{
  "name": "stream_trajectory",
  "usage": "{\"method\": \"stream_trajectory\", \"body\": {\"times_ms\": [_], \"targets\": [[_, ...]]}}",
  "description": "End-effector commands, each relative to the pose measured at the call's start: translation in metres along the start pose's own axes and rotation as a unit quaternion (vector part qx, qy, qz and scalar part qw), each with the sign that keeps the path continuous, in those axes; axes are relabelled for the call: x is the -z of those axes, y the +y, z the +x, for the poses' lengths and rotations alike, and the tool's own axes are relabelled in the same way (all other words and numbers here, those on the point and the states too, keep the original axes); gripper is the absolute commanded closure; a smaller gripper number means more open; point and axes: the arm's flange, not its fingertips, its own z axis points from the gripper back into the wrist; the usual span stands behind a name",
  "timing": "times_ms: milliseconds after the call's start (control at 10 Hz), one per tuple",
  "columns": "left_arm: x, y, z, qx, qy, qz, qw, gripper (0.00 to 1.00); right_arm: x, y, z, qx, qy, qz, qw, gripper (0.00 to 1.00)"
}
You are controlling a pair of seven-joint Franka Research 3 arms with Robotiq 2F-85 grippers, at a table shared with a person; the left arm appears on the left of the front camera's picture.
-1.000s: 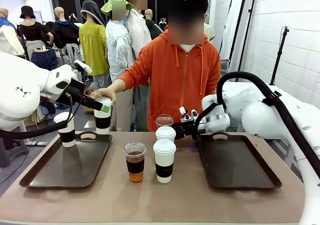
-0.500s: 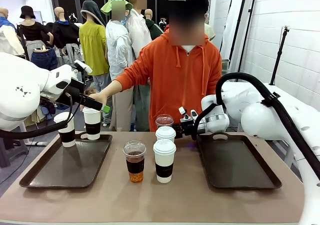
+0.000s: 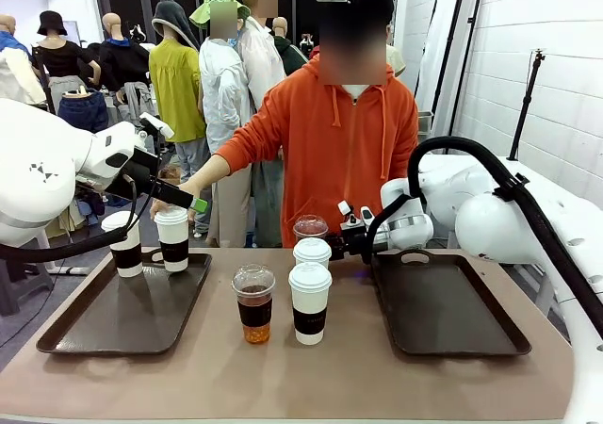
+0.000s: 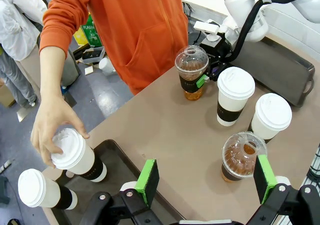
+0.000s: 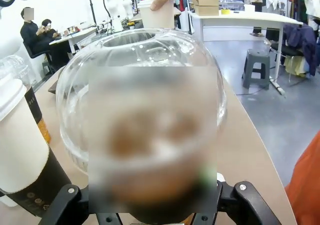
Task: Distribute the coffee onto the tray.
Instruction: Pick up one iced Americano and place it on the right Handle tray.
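**Table point(image 3: 377, 367).** It carries two dark trays, well apart, with loose cups between them. The left tray point(image 3: 122, 316) holds two white cups. The right tray point(image 3: 452, 311) is bare.

**Person.** Stands at the far side. The person's hand point(image 4: 50, 127) rests on top of the inner white cup point(image 4: 82, 160), which stands upright on the left tray beside the corner white cup point(image 4: 42, 192).

**Left gripper point(image 4: 206, 179).** Released and empty, green pads spread wide, hovering above the left tray's inner edge.

**Right gripper point(image 3: 322, 238).** Clenched on the far clear cup point(image 3: 310, 228), which stands on the table just beside the rear white cup point(image 3: 312, 252).

**Loose cups.** The front white cup point(image 3: 309, 301) and the near clear cup point(image 3: 254, 306) stand side by side at mid-table.

**Finding.** The step in hand appears to be the grasp of the far clear cup. The next move calls for a straight lift, clear of the rear white cup. The cup should then be carried upright to the right tray, since the drink could slop.
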Motion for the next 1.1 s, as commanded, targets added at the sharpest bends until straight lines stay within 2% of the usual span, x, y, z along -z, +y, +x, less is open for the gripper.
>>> {"method": "stream_trajectory", "body": {"times_ms": [0,200,400,700,1000], "targets": [[0.000,0.001,-0.001,-0.002,0.001,-0.001,1.000,0.00,-0.014,0.006,0.026,0.004,-0.018,0.007,1.000,0.38],[0.000,0.001,-0.001,-0.002,0.001,-0.001,1.000,0.00,-0.039,0.018,0.053,0.003,-0.025,0.014,1.000,0.38],[0.000,0.001,-0.001,-0.002,0.001,-0.001,1.000,0.00,-0.064,0.029,0.071,0.002,-0.005,0.020,1.000,0.38],[0.000,0.001,-0.001,-0.002,0.001,-0.001,1.000,0.00,-0.112,0.053,0.076,0.001,0.019,0.006,1.000,0.38],[0.000,0.001,-0.001,-0.002,0.001,-0.001,1.000,0.00,-0.162,0.072,0.064,0.000,0.012,-0.026,1.000,0.38]]}}
